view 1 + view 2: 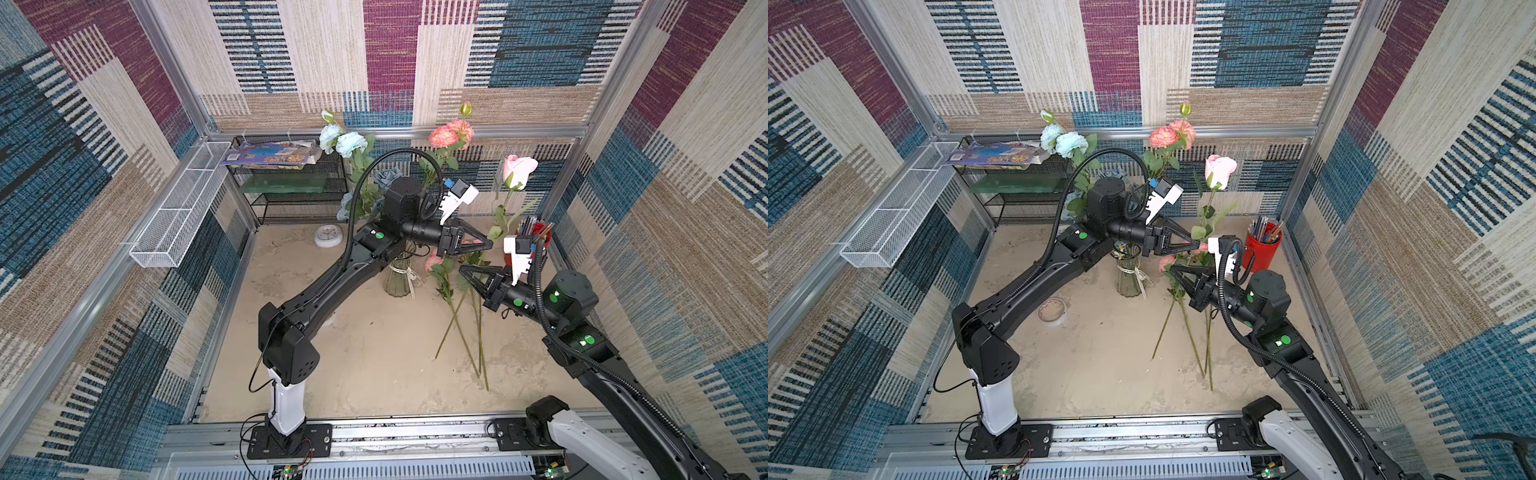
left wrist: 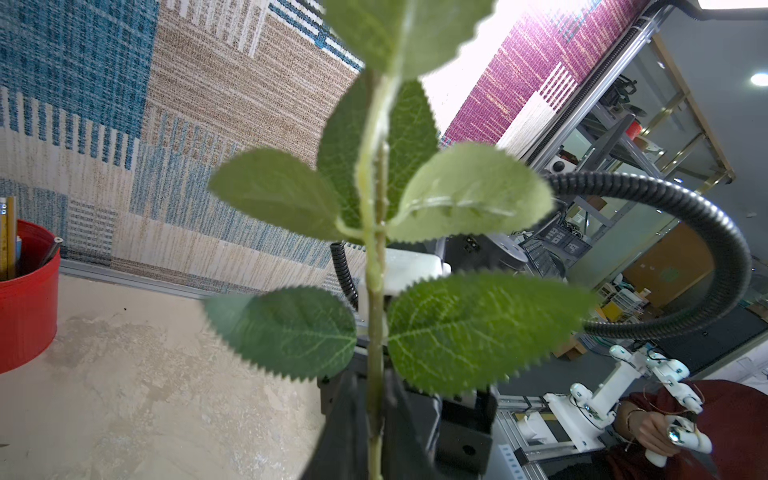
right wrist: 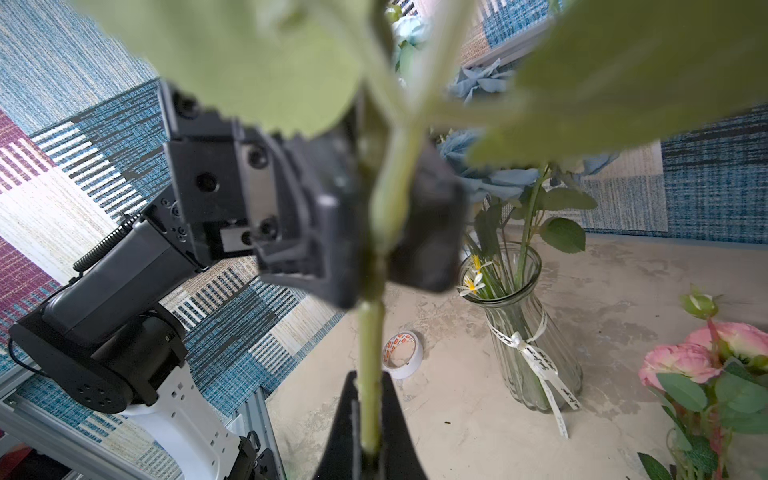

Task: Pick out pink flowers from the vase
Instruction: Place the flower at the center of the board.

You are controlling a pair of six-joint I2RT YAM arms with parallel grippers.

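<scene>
right fingers (image 3: 368, 415) clamping leaf-blurred pink rose stem (image 3: 370, 345)

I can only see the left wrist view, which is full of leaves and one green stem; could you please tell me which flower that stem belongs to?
Observer: It carries the pale pink rose, which stands upright in the air, outside the vase.
Operator: Thank you. Is the other arm on it too?
Observer: Yes. The right gripper is shut on the stem, farther from the bloom than the left gripper.
Operator: Are any pink ones left in the vase?
Observer: The peach-pink blooms stand tall behind the left arm and appear to rise from the vase, though the arm hides their lower stem. Other pink flowers lie on the table.
</scene>
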